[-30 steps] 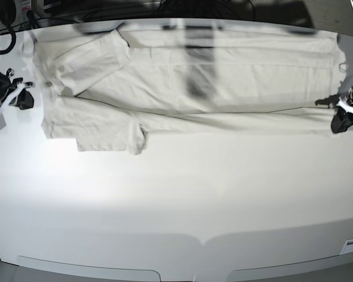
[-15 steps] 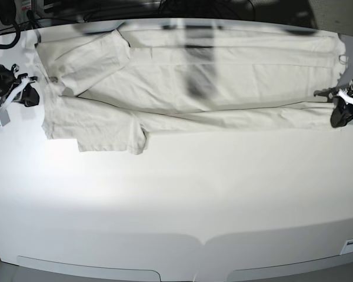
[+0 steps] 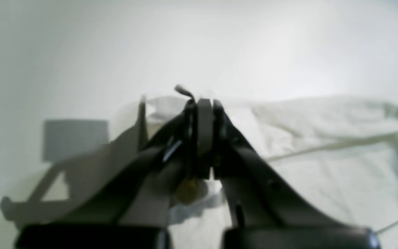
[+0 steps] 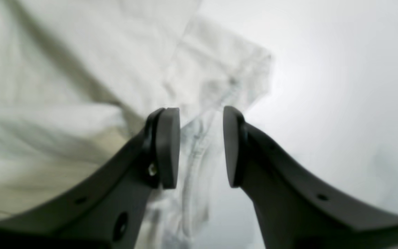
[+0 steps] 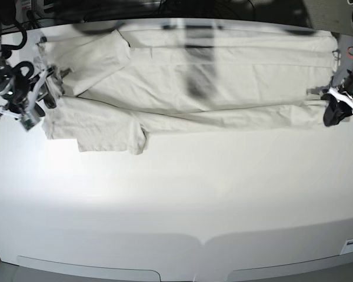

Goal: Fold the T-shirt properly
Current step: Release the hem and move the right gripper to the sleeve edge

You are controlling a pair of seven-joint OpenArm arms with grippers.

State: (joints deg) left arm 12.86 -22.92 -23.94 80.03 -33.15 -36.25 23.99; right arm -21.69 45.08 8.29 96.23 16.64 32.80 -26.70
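Broad white table (image 5: 176,200), with the T-shirt (image 5: 212,82) stretched lengthwise along the far edge, likely for a fold; left gripper (image 5: 335,108) pinched tight at the hem end, cloth between its jaws uncertain; right gripper (image 4: 200,147) parted over the sleeve edge.

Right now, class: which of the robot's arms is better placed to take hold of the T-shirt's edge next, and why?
The right. Its right hand stands open above the T-shirt with nothing between its fingers, at the sleeve end. The left hand is shut at the other end; whether it pinches cloth is unclear.
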